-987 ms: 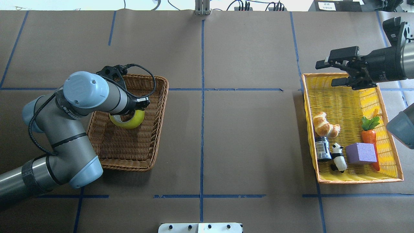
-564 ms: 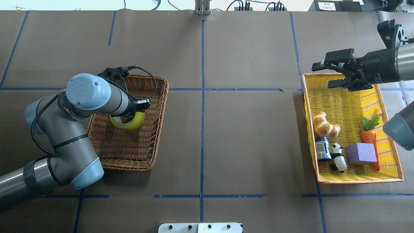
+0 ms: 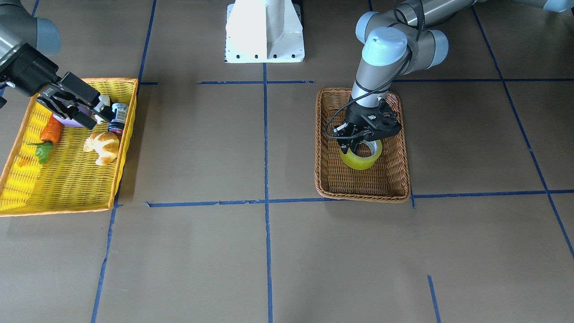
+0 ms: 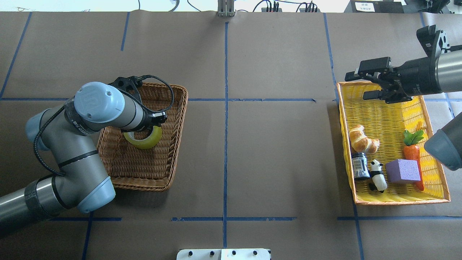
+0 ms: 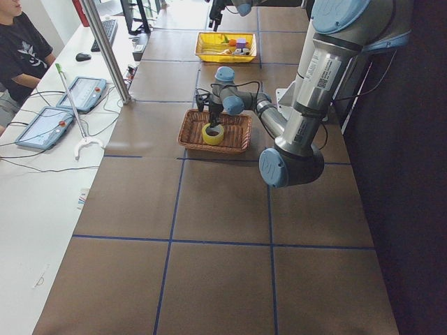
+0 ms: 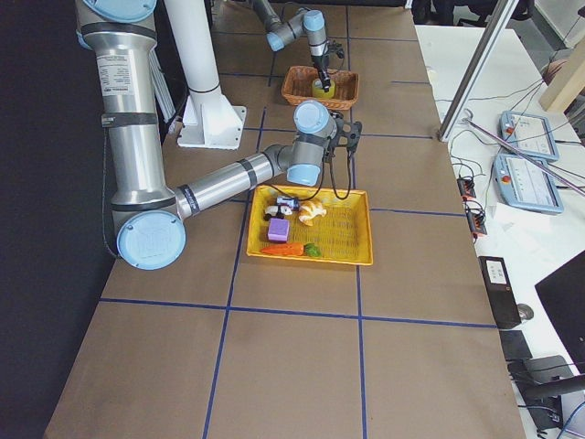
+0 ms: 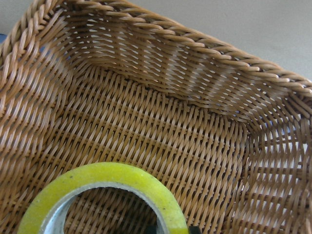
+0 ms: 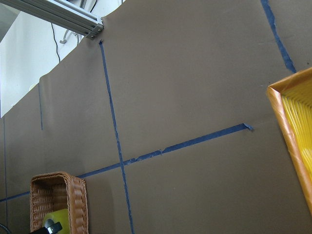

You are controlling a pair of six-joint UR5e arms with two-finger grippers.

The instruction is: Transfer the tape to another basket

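Observation:
The yellow-green tape (image 4: pixel 146 141) sits low inside the brown wicker basket (image 4: pixel 144 173), near its middle. My left gripper (image 3: pixel 358 146) points down into the basket and is starting to open at the tape's (image 3: pixel 358 160) wall. The left wrist view shows the tape's rim (image 7: pixel 97 178) close below and the basket's woven wall (image 7: pixel 170 122) behind. My right gripper (image 4: pixel 359 86) is open and empty above the far end of the yellow mesh basket (image 4: pixel 379 115).
The yellow basket holds a croissant (image 4: pixel 362 140), a dark jar (image 4: pixel 360 166), a toy panda (image 4: pixel 377 176), a purple block (image 4: pixel 402 171) and a carrot (image 4: pixel 412 151). Blue tape lines cross the brown table. The robot's white base (image 3: pixel 264 31) stands between the baskets.
My left gripper has started to open at the tape in the wicker basket. My right gripper has shifted slightly left over the yellow basket's far end and stayed open.

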